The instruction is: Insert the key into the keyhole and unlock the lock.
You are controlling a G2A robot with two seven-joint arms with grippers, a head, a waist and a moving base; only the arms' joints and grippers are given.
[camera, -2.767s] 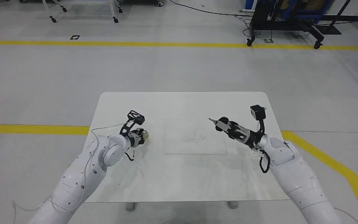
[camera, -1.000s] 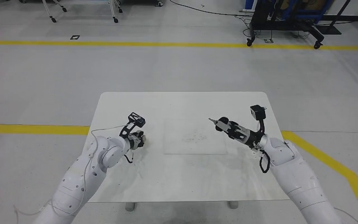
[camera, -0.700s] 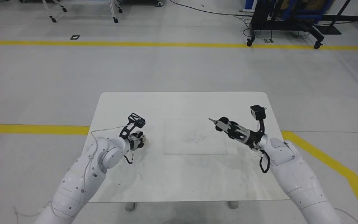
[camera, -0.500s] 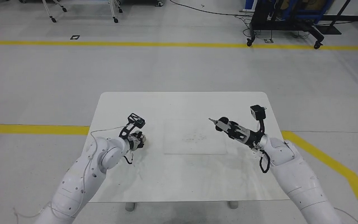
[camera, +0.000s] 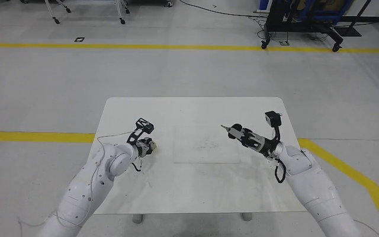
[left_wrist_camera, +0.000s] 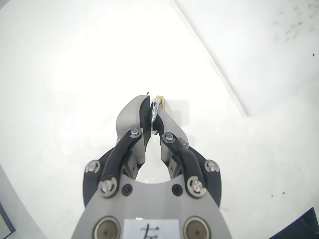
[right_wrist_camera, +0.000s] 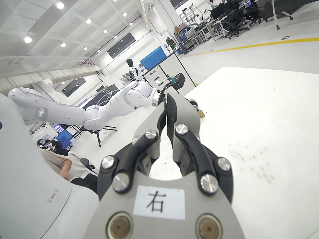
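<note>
At the 9 o'clock side of the table (camera: pixel 195 189), your left gripper (camera: pixel 147 144) sits low. Its fingers are pinched onto the lock (left_wrist_camera: pixel 159 99), with the silver shackle (left_wrist_camera: pixel 154 111) clamped between them and the brass body poking past the tips. A pale flat sheet (camera: pixel 207 148) lies at the table's centre. At 3 o'clock your right gripper (camera: pixel 231 130) hangs above the table, fingers pressed together on the key (camera: pixel 224 127), whose thin tip points toward 10 o'clock. Lock and key are well apart.
</note>
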